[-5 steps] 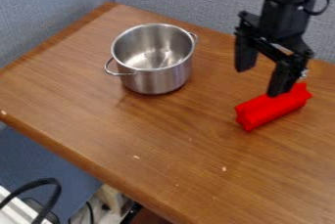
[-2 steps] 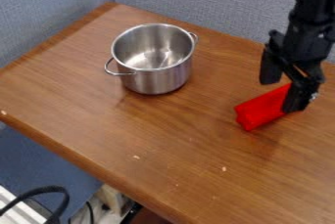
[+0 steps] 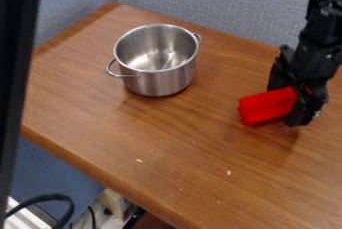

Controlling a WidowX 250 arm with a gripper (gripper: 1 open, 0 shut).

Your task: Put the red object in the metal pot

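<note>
Straddling the far end of the red bar (image 3: 266, 105), our pincer (image 3: 291, 95) stands open, jaws spread w/ the bar's end btwn them; no firm squeeze shows, so we'd call it placed for a grasp, not a grasp yet. Can't tell if either finger touches, b/c the dark parts hide that end.

The bar lies on the wooden desk (image 3: 147, 138), its near end sticking out toward the pot side. We reckon the pincer sits across the bar's width b/c that's the narrow way round: long sides give the fingers something flat to press, whereas lengthwise it'd prob. be too much to span. Taking it near one end leaves the other end free, which could help w/ feeding it into the pot, but the wt. may make it droop or twist; a bit nearer the middle would be safer, imo.

The metal pot (image 3: 158, 61) stands upright, well apart from the bar, near the back edge, w/ its mouth up & no lid, so a drop from above should work. Its side handles (image 3: 122, 70) stick out, so we'd come in high, esp. as the bar looks abt as long as the pot is wide & could catch on the rim.

Next, we think: close, check the hold, lift straight up, then carry across & tilt the bar if req'd.
</note>
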